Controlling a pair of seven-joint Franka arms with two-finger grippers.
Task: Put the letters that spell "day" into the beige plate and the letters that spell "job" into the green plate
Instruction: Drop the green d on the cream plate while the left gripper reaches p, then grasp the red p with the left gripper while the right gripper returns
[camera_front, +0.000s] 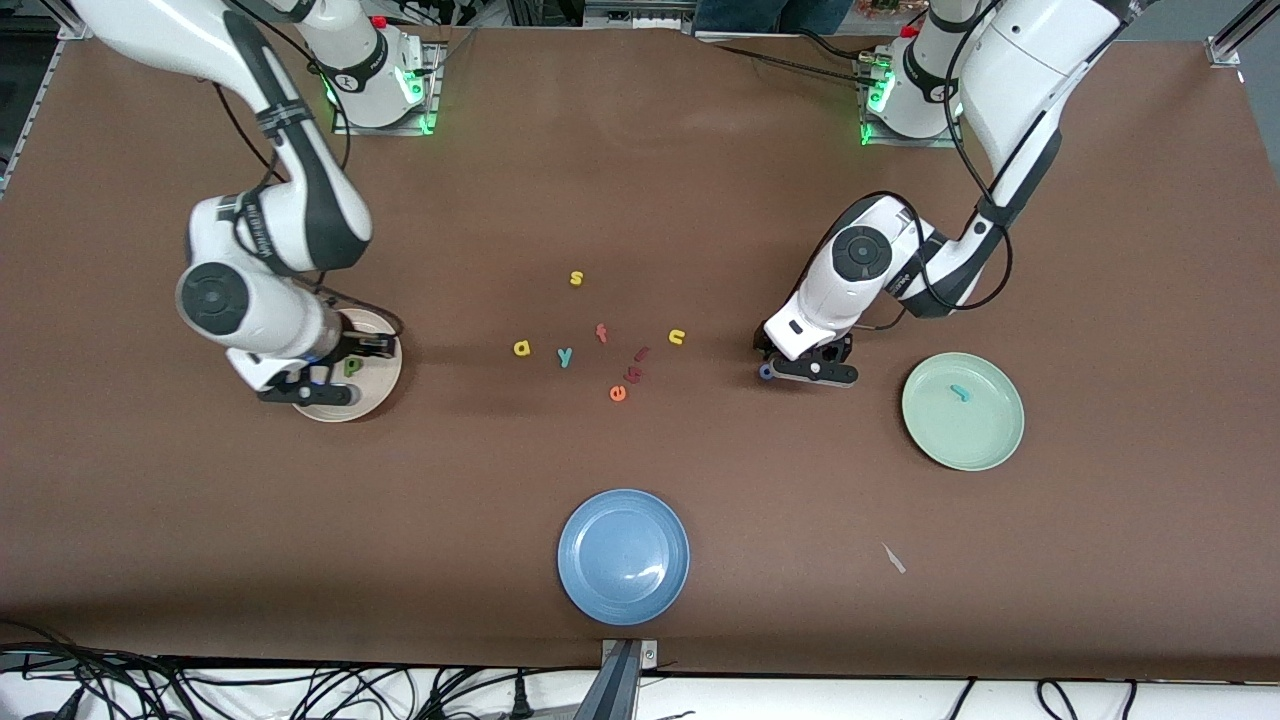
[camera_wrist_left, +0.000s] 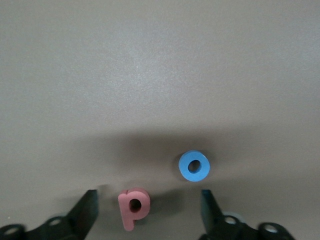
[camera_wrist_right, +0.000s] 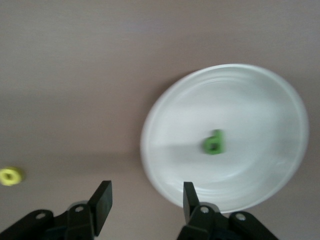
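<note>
The dark green "d" lies loose in the beige plate. My right gripper hangs open over that plate's rim with nothing between its fingers. My left gripper is open and low over the table beside the green plate. The salmon "p" lies between its fingers, untouched, and the blue "o" lies just beside it. The teal "j" rests in the green plate. The yellow "a" and teal "y" lie mid-table.
Mid-table also lie a yellow "s", a yellow "n", an orange "e", a red "f" and dark red letters. A blue plate sits nearer the front camera. A white scrap lies nearby.
</note>
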